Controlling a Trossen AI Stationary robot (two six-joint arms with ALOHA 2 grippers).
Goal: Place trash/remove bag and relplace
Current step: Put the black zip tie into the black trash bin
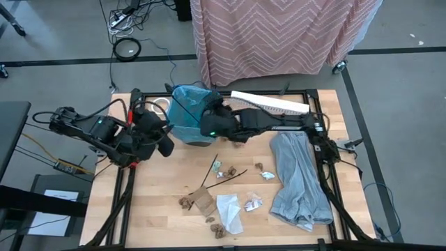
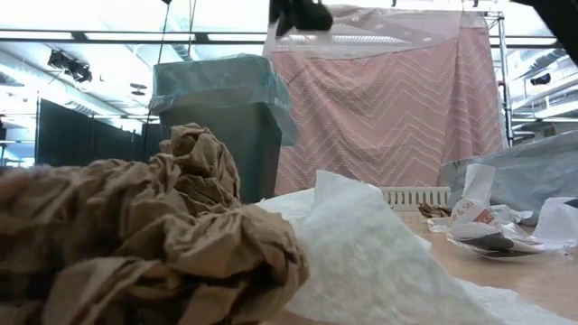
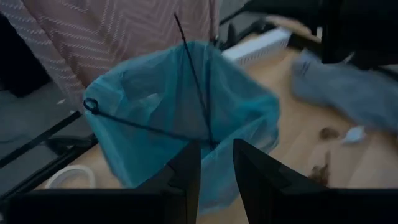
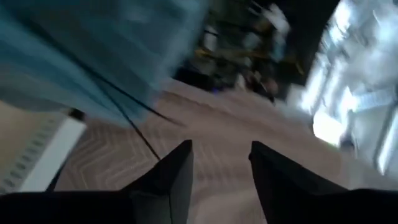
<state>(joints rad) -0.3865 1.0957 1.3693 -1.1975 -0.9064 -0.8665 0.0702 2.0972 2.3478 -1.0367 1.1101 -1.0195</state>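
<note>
A bin lined with a teal bag (image 1: 185, 115) (image 2: 226, 126) stands at the table's far edge. Two thin dark sticks (image 3: 193, 81) lie across the bag's mouth (image 3: 180, 106). My left gripper (image 1: 166, 141) (image 3: 216, 152) is open, just left and near of the bin, facing the bag. My right gripper (image 1: 209, 115) (image 4: 221, 155) is open and empty above the bin's right side, beside the bag (image 4: 74, 56). The trash lies on the near half of the table: dark sticks (image 1: 221, 174), flat cardboard (image 1: 204, 202), white paper (image 1: 228, 209) (image 2: 379, 262) and brown lumps (image 1: 219, 229) (image 2: 153, 235).
A grey cloth-like bag (image 1: 298, 178) lies along the table's right side. A long white ridged piece (image 1: 270, 103) sits at the far edge, and a white tape ring (image 1: 155, 106) lies left of the bin. A pink patterned drape (image 1: 279, 35) hangs beyond the far edge.
</note>
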